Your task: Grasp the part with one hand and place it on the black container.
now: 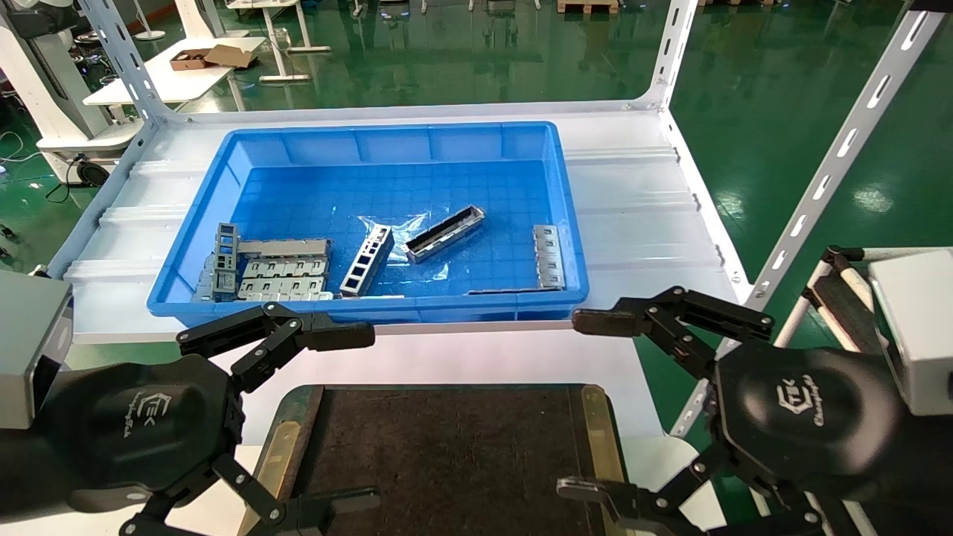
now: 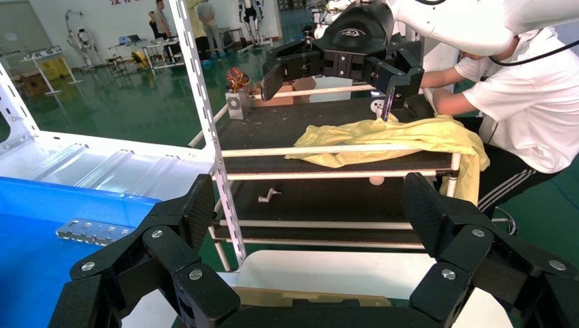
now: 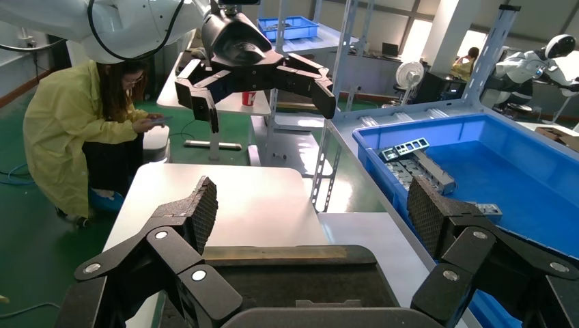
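Observation:
The part [image 1: 444, 233], a silver-grey trough-shaped bar, lies slanted on the floor of the blue bin [image 1: 372, 307], near its middle. The black container [image 1: 447, 447] sits in front of the bin, close to me, with brass strips along its left and right sides. My left gripper [image 1: 368, 417] hangs open over the container's left edge, nothing between its fingers. My right gripper [image 1: 569, 406] stands open over the container's right edge, also empty. Each wrist view shows its own open gripper [image 2: 308, 205] [image 3: 311, 205] facing the other across the container [image 3: 300, 273].
In the bin there are also a ladder-like grey bar [image 1: 367, 260], stacked flat plates [image 1: 283, 279] at the left and another plate [image 1: 549, 257] at the right. White slotted shelf posts [image 1: 834, 164] rise at the right. A cart with yellow cloth [image 2: 389, 140] stands beyond.

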